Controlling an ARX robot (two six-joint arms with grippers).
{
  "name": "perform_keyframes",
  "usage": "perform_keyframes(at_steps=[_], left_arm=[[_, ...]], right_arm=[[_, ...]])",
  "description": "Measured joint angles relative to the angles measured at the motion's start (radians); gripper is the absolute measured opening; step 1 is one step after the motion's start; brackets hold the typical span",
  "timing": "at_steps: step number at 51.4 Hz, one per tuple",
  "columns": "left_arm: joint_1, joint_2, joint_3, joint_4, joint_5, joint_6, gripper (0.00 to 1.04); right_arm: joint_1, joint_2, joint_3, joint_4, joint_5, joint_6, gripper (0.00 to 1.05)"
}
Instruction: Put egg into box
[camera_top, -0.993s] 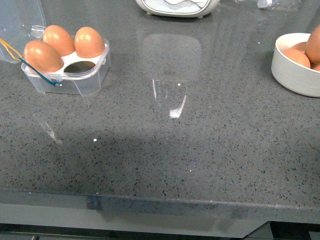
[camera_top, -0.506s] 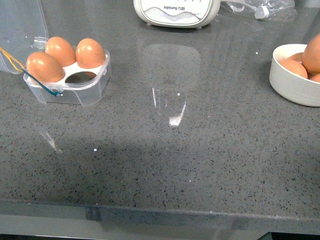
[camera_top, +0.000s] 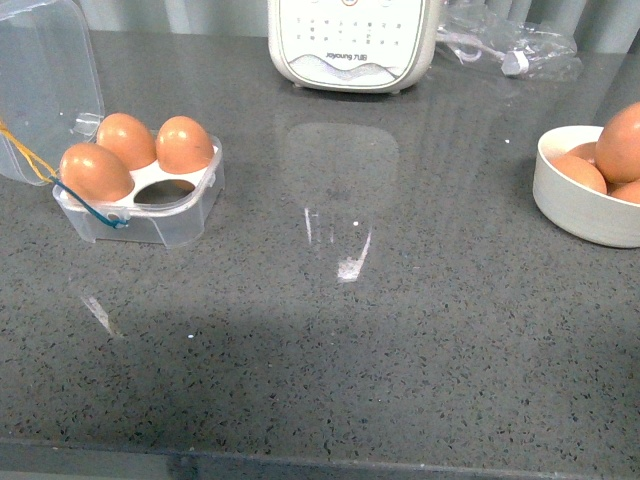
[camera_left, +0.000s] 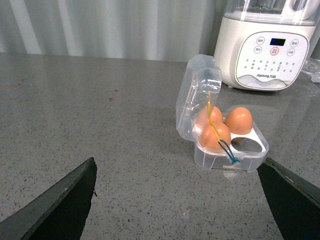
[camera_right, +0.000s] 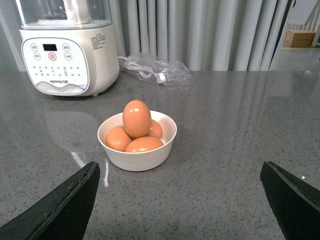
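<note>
The box (camera_top: 150, 215) stands at the counter's left with its clear lid (camera_top: 45, 85) open. It holds three brown eggs (camera_top: 96, 172), and its front-right slot (camera_top: 165, 192) is empty. Yellow and blue cords hang at its left side. Several more brown eggs (camera_top: 622, 140) lie piled in a white bowl (camera_top: 575, 210) at the right. In the left wrist view my left gripper (camera_left: 178, 161) is open and empty, short of the box (camera_left: 230, 157). In the right wrist view my right gripper (camera_right: 180, 165) is open and empty, short of the bowl (camera_right: 137, 161) with its top egg (camera_right: 136, 118). Neither gripper shows in the front view.
A white Joyoung appliance (camera_top: 352, 45) stands at the back middle. A clear plastic bag with a cable (camera_top: 510, 45) lies behind the bowl. The dark speckled counter's front edge (camera_top: 300, 468) runs along the bottom. A grey curtain hangs behind.
The front view has tilted upward: the box, bowl and counter edge sit lower in the picture and more of the appliance shows. Nothing on the counter has moved.
</note>
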Motion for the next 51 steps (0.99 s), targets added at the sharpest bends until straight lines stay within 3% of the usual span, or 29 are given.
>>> perform_keyframes(at_steps=[13, 17, 19, 23, 30, 35, 51], left_arm=[[0.0, 0.0, 0.0, 0.0, 0.0, 0.0, 0.98], [0.0, 0.0, 0.0, 0.0, 0.0, 0.0, 0.98], [0.0, 0.0, 0.0, -0.001, 0.0, 0.0, 0.98], [0.0, 0.0, 0.0, -0.001, 0.0, 0.0, 0.98], [0.0, 0.0, 0.0, -0.001, 0.0, 0.0, 0.98], [0.0, 0.0, 0.0, -0.001, 0.0, 0.0, 0.98], [0.0, 0.0, 0.0, -0.001, 0.0, 0.0, 0.98]], right_arm=[[0.0, 0.0, 0.0, 0.0, 0.001, 0.001, 0.97], [0.042, 0.141, 0.078, -0.14, 0.242, 0.157, 0.97], [0.019, 0.269, 0.111, -0.097, 0.275, 0.22, 0.97], [-0.026, 0.415, 0.148, 0.005, 0.212, 0.248, 0.97], [-0.109, 0.771, 0.275, 0.248, -0.058, 0.163, 0.97], [-0.122, 0.99, 0.363, 0.331, -0.175, 0.091, 0.97], [-0.009, 1.323, 0.558, 0.381, -0.227, -0.008, 0.97]])
